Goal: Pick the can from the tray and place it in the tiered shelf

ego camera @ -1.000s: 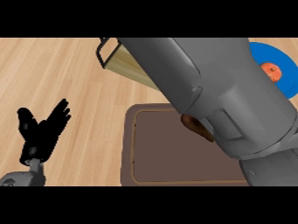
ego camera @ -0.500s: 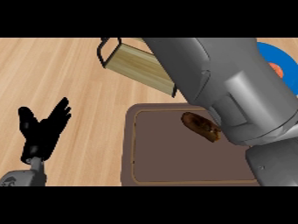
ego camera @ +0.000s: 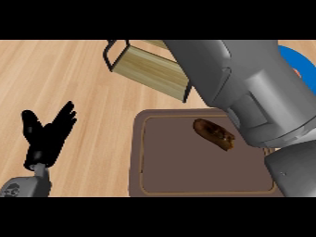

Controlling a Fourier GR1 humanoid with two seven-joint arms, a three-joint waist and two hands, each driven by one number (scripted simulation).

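Note:
A dark brown tray [ego camera: 187, 171] lies on the wooden counter at lower centre. On it rests a brown pastry-like lump [ego camera: 213, 134]; no can shows anywhere. The tiered shelf [ego camera: 150, 71], black frame with pale wooden boards, stands just beyond the tray at the top. My right forearm [ego camera: 249, 88] crosses from lower right up over the shelf's right end, and its hand lies past the picture's top. My left hand [ego camera: 47, 136] rests open at lower left, fingers up, away from the tray.
A blue plate [ego camera: 309, 74] peeks out at the right edge behind my right forearm. Bare wooden counter [ego camera: 51, 78] spreads left of the shelf and tray.
My right forearm has swung rightward and up, uncovering more of the shelf and the brown lump on the tray. The left hand has stayed still.

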